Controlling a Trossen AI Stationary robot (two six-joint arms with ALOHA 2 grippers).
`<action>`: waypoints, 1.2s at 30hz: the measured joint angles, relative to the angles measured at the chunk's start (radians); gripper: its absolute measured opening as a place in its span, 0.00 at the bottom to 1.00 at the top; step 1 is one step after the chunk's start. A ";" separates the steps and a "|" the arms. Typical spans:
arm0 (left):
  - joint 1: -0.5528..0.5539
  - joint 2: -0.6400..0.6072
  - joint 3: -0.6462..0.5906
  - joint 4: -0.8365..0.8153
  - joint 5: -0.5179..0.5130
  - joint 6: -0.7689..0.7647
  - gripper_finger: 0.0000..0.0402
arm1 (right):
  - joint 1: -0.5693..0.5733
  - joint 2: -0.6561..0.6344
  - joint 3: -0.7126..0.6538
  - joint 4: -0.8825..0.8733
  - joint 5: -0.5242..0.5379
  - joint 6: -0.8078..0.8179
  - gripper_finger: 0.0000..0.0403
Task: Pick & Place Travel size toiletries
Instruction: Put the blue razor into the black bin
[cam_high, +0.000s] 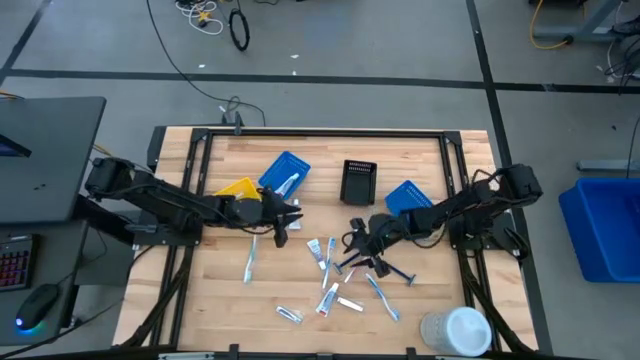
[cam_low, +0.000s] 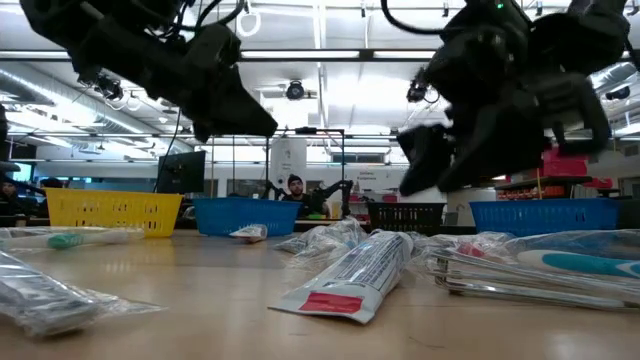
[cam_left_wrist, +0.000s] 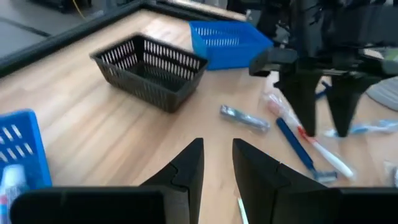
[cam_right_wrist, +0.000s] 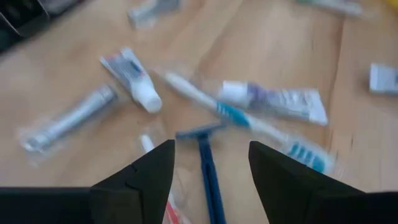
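Several wrapped toothpaste tubes (cam_high: 322, 252) and toothbrushes (cam_high: 250, 260) lie flat and scattered on the wooden table's near half. My right gripper (cam_right_wrist: 211, 168) is open and hovers just over that pile. Its fingers stand on either side of a blue razor (cam_right_wrist: 207, 160), whose head (cam_right_wrist: 199, 132) points away from it. A white-capped tube (cam_right_wrist: 134, 78) and a blue-and-white toothbrush (cam_right_wrist: 249, 121) lie just beyond. My left gripper (cam_left_wrist: 217, 165) is only slightly open, above the table near the yellow bin (cam_high: 238, 188). From there it faces the right gripper (cam_left_wrist: 317, 99).
Along the far half stand a blue bin (cam_high: 285, 172) holding a few items, a black basket (cam_high: 358, 182) and a second blue bin (cam_high: 408, 197). A white round lidded container (cam_high: 455, 330) sits at the near right corner. Bare wood lies at the near left.
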 joint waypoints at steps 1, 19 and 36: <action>0.000 0.000 -0.007 0.003 0.001 -0.007 0.23 | 0.005 0.027 0.000 0.028 0.010 0.000 0.53; 0.000 0.000 -0.021 0.012 0.022 0.034 0.23 | 0.029 0.191 0.229 -0.355 0.142 0.001 0.45; 0.000 0.000 -0.020 0.017 -0.022 0.131 0.23 | 0.018 0.187 0.224 -0.337 0.130 0.051 0.13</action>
